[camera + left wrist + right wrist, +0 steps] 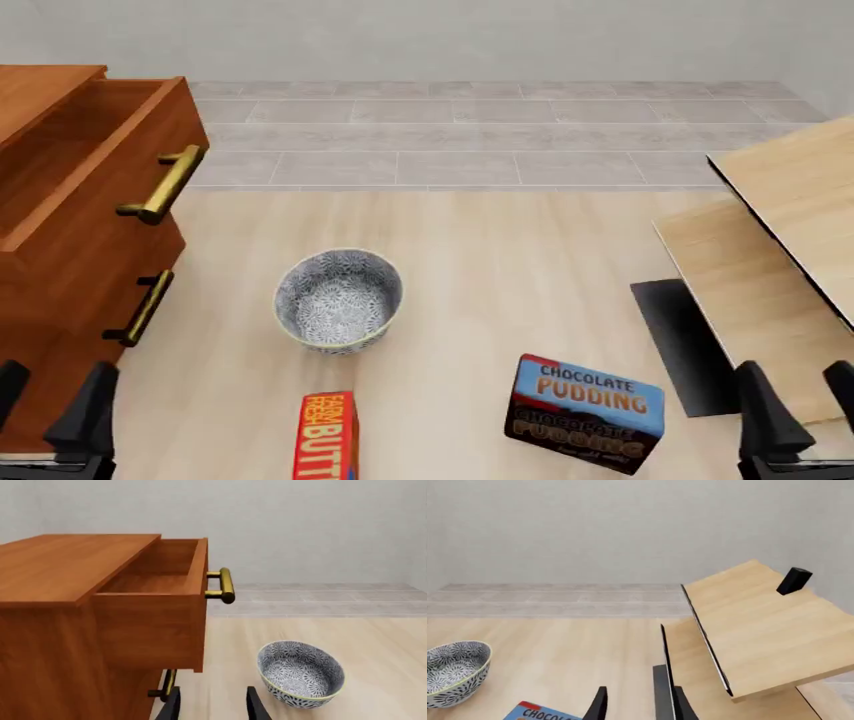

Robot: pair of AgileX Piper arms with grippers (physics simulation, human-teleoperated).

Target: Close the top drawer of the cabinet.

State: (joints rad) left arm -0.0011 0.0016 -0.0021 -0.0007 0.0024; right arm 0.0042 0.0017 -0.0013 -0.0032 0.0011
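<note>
Plain grey wall (467, 35), tiled floor (507, 130)

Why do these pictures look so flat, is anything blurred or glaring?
Front view: even light, all sharp, only a soft shadow under the bowl. Left wrist view: a small glint on the top drawer's brass handle, no glare elsewhere. Right wrist view: crisp edges, a black panel beside the pale boards.

A pale light-wood table (494, 260) carries a reddish-brown wooden cabinet (54, 300) at left, a blue-patterned ceramic bowl (338, 298) near the middle, a red butter box (326, 437), a blue chocolate pudding box (585, 410), and tilted pale wooden boards (774, 260) at right.
</note>
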